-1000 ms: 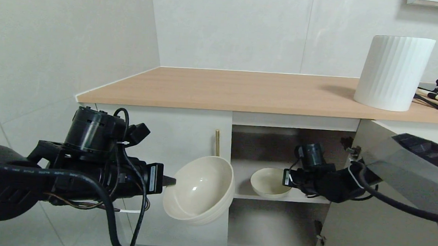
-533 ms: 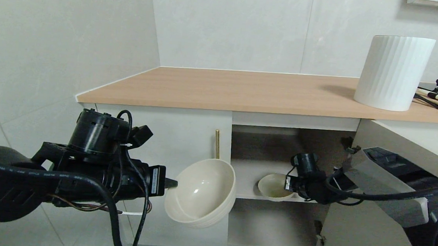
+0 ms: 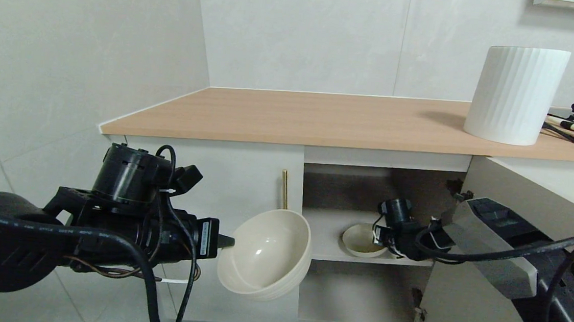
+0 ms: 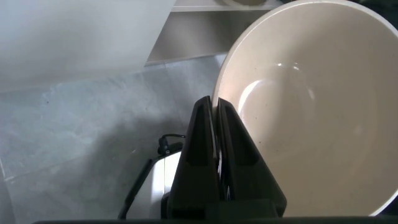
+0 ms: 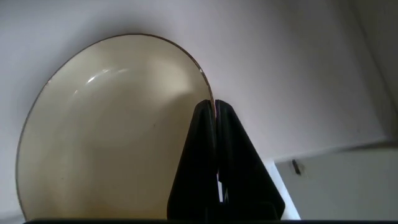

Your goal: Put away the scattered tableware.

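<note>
A: Start at the left. What has the left tool got?

B: The left tool (image 3: 225,239) is pinched closed on the rim of the large cream bowl (image 3: 269,254), with nothing but the bowl's wall between its fingers. The bowl hangs at 3 o'clock from the tool, tipped on its side with its mouth turned up and outward, in front of the closed cabinet door (image 3: 244,178).

A: And moving right, into the open cabinet?

B: The right tool (image 3: 382,240) is inside, over the shelf (image 3: 325,230). It too is clamped tight, on the rim of the small bowl (image 3: 360,239). That bowl sits at 9 o'clock from the tool, low on the shelf. Whether its base touches the board, I can't tell.

A: How do the two bowls lie?

B: Apart: the small one is at about 2 o'clock from the large one, farther back.

A: Above them?

B: The wooden counter (image 3: 295,115), with a white ribbed container (image 3: 515,94) standing at its right end.
</note>
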Controlling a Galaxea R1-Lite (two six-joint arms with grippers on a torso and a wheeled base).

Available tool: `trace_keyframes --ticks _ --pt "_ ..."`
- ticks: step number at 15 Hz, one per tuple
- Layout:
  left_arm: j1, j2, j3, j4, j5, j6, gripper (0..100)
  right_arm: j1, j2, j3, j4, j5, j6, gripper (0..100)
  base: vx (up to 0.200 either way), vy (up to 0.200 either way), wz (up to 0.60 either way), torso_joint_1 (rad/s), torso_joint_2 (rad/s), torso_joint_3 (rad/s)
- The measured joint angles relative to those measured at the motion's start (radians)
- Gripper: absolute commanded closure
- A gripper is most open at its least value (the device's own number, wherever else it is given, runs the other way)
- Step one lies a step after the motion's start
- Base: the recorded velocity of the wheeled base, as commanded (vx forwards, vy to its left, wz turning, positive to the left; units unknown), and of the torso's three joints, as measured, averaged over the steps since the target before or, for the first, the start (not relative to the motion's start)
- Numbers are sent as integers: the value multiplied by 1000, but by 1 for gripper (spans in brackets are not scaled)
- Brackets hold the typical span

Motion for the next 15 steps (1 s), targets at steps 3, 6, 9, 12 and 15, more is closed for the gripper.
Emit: trace_keyframes --ticks 3,6,9,12,15 --pt "-5 2 0 0 1 0 100 0 32 -55 1 -8 0 100 0 0 0 0 0 0" --pt "-6 3 0 0 1 0 100 0 55 -89 3 -19 1 100 0 0 0 0 0 0" --pt "-6 4 0 0 2 0 100 1 76 -129 3 -32 1 100 0 0 0 0 0 0" --pt "-6 4 0 0 1 -1 100 0 86 -150 6 -42 1 0 0 0 0 0 0 0" --pt "-6 6 -1 0 1 -1 100 0 98 -174 7 -49 11 0 0 0 0 0 0 0"
